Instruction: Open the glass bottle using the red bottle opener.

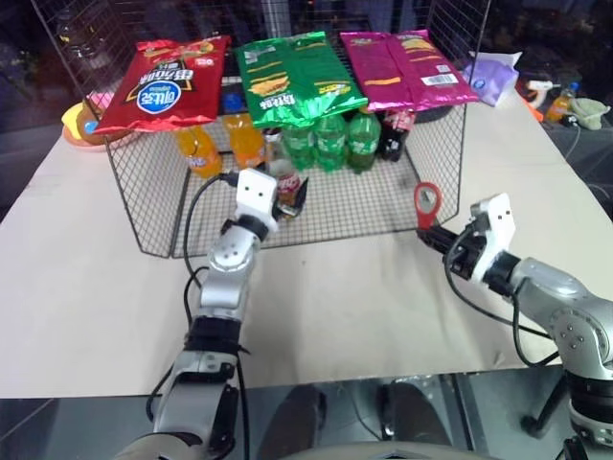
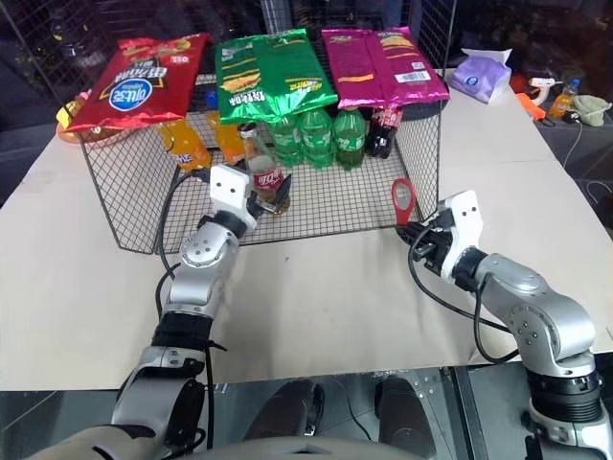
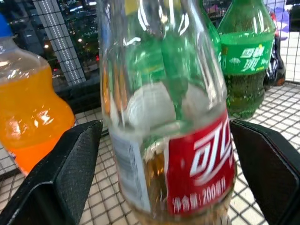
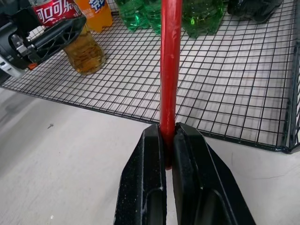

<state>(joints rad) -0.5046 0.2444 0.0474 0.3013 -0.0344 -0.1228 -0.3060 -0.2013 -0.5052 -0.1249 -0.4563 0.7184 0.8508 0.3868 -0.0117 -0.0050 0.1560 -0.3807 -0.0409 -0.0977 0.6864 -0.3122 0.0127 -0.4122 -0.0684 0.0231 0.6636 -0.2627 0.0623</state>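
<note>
Clear glass bottle, amber drink, red label.

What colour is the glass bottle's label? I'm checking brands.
Red with white lettering, clearest in the left wrist view on the glass bottle.

Glass bottle at open basket front, orange bottle and green bottles crowding behind

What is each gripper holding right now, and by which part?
The right gripper is shut on the red opener, pinching its handle end, ring head up. The left gripper straddles the glass bottle at label height, fingers apart from the glass, so nothing held.
</note>
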